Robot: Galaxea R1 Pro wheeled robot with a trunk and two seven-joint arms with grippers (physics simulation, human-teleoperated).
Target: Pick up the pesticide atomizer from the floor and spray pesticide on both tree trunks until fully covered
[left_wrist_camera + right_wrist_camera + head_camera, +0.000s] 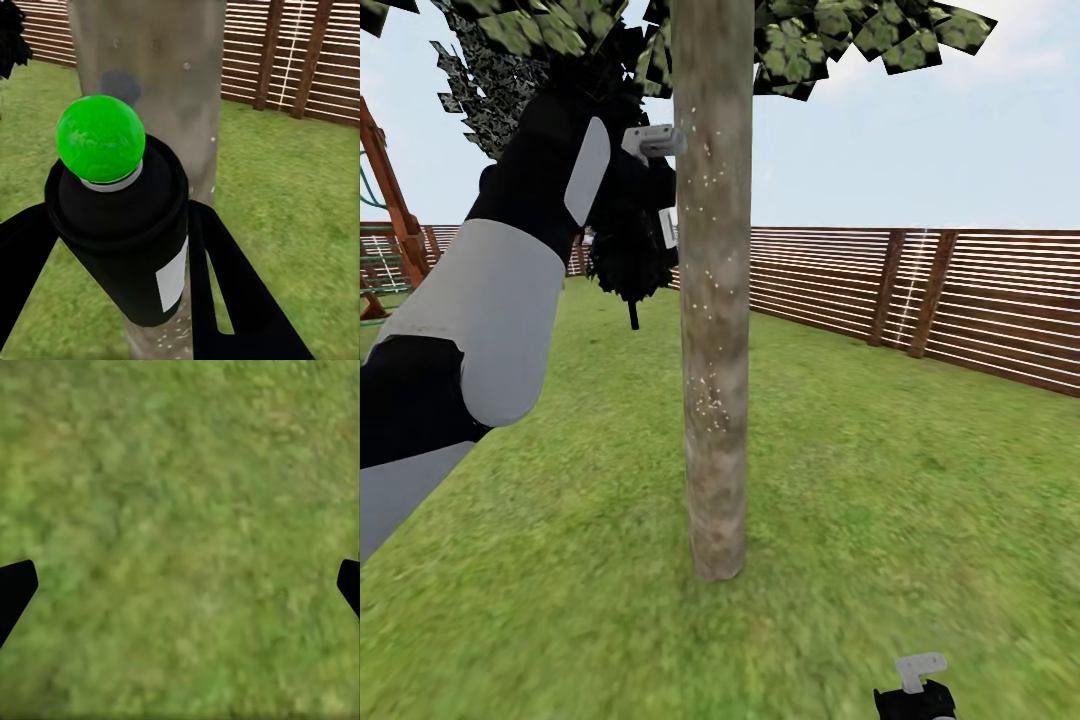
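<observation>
One trunk is in hand right now: pale specks dot it in patches, with bare bark between and below, so I judge coverage partial. To do this well I keep the nozzle square to the bark, sweep slowly from high to low, then work round the far side. Left gripper is clenched on the pesticide atomizer, its dark fingers on either side of the black body, white label facing me. Its top reads green here, not red. Atomizer sits just near of the trunk, close but apart. Right gripper hangs released over grass, low right.
</observation>
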